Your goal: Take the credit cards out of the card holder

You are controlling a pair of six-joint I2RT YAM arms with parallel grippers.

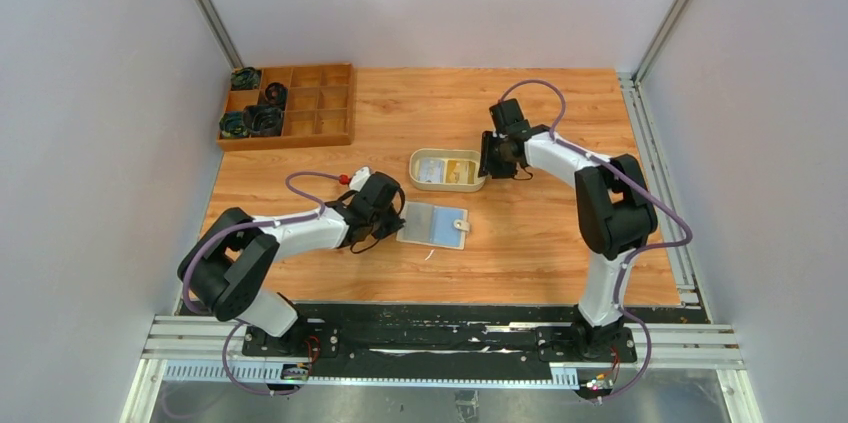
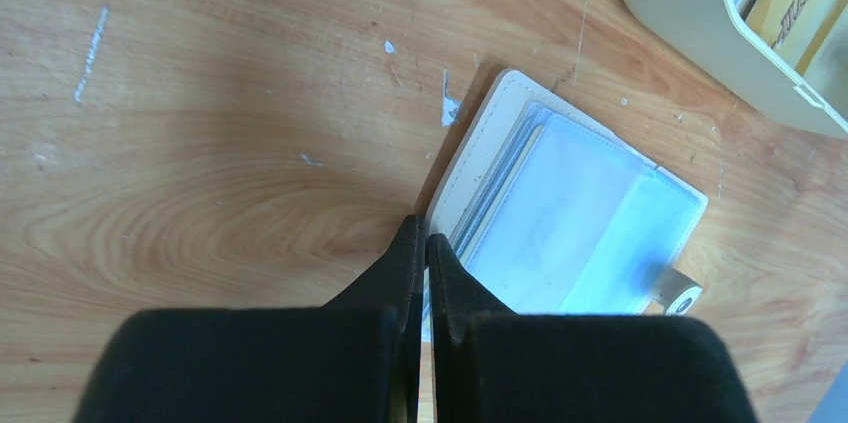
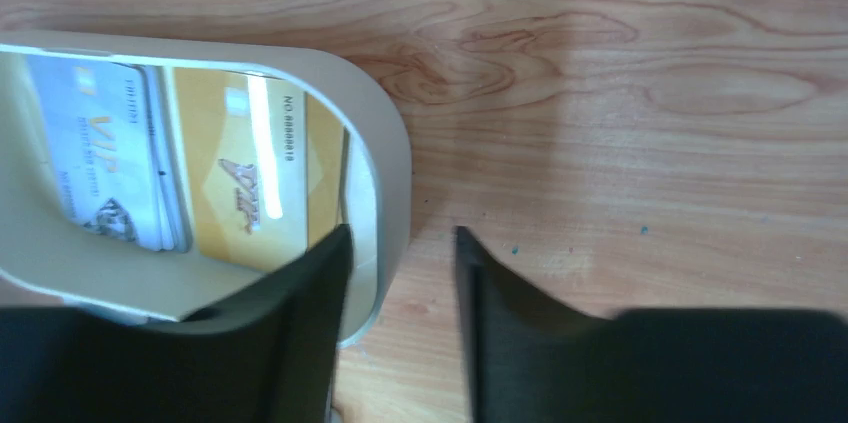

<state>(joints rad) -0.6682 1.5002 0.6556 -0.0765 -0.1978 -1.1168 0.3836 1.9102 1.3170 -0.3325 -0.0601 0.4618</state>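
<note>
Shut left pincer [image 2: 422,235] likely pins the card holder [image 2: 580,213] down — right pincer [image 3: 404,235] part open, empty, credit cards [image 3: 250,183] in tray [image 3: 385,143]

Wooden table [image 1: 560,243] with open card holder [image 1: 433,224], beige tray [image 1: 447,188], compartment box [image 1: 330,100].

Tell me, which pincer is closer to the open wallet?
The left pincer: its closed tips sit right at the edge of the wallet. The right pincer is off at the tray, open astride its rim, apart from the wallet.
</note>
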